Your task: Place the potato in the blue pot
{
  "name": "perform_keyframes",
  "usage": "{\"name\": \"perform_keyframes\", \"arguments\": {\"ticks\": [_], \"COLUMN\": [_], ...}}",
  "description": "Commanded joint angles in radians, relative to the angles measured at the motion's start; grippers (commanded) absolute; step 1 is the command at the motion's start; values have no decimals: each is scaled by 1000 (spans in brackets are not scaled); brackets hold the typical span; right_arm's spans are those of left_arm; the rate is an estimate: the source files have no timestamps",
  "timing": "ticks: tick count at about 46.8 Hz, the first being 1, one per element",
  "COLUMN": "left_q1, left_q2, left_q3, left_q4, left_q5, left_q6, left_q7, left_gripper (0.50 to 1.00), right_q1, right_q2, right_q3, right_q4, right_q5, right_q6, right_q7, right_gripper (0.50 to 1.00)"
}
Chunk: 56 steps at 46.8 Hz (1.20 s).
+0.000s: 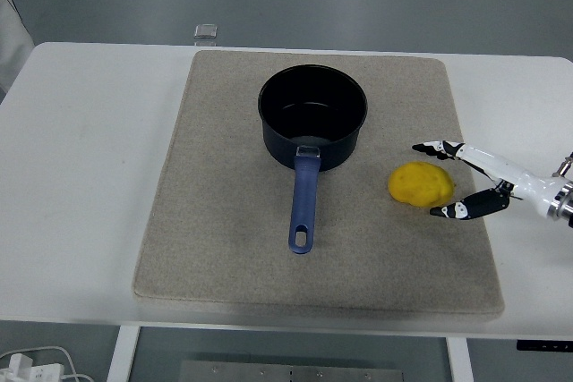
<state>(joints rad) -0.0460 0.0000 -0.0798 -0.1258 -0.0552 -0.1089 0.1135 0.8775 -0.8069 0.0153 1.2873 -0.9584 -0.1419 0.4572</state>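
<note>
A yellow potato (421,184) lies on the grey mat (224,221), right of the blue pot (312,117). The pot stands upright at the mat's middle back, its blue handle (303,203) pointing toward the near edge. My right hand (442,180) comes in from the right edge, fingers spread. One fingertip lies just above and right of the potato, the thumb tip just below and right of it. The hand holds nothing and is beside the potato, at most barely touching it. The left arm is out of view.
The mat covers the middle of the white table (81,149). A small clear block (207,32) sits at the table's far edge. White cables (36,366) lie on the floor at the bottom left.
</note>
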Motion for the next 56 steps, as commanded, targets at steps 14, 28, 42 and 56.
{"name": "perform_keyframes", "arguments": {"ticks": [14,28,42,56], "left_q1": [0,0,0,0], "left_q2": [0,0,0,0], "left_q3": [0,-1,0,-1], "left_q4": [0,0,0,0], "left_q5": [0,0,0,0], "left_q6": [0,0,0,0], "left_q7": [0,0,0,0], "left_gripper": [1000,1000,1000,1000], "right_q1": [0,8,14,35], "right_q2": [34,68,68,64], "right_q3": [-1,-14,-11,-6], "right_q4": [0,-40,-49,-48], "right_q5": [-14,-14,-11,0], "right_q6": [2,10,13,13], "right_q7": [-2,-41,-43,-43], "right_gripper": [500,500,500,500]}}
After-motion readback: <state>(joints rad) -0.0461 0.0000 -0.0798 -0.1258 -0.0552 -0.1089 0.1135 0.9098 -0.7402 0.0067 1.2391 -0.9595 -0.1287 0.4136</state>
